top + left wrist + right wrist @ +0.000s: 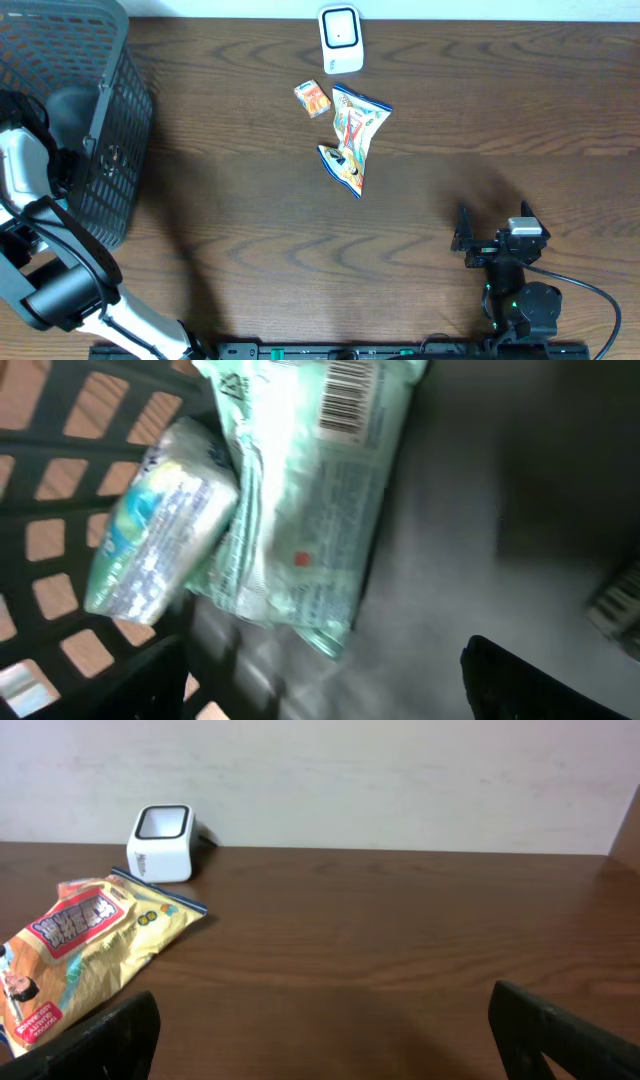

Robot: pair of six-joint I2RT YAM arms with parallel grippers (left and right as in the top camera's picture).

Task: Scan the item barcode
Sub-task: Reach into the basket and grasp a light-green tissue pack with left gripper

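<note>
Inside basket (112,130), I'm hovering left gripper (68,108) over green packet (310,510), barcode facing up; its jaws are spread wide, seemingly gripping nothing. Right gripper (320,1040) idling wide, empty. Pickup, carry to scanner (341,40), scan all remaining.

The overhead camera looks straight down from well above on the whole tabletop (250,230), with the basket (110,120) at the left and the scanner (340,40) at the far edge. The left wrist camera looks into the basket from very close, facing wrapped packets (310,510) against its mesh. The right wrist camera sits low over the near right of the tabletop, facing the far wall (400,780). It shares the scanner and the snack bag (90,945) with the overhead view.
</note>
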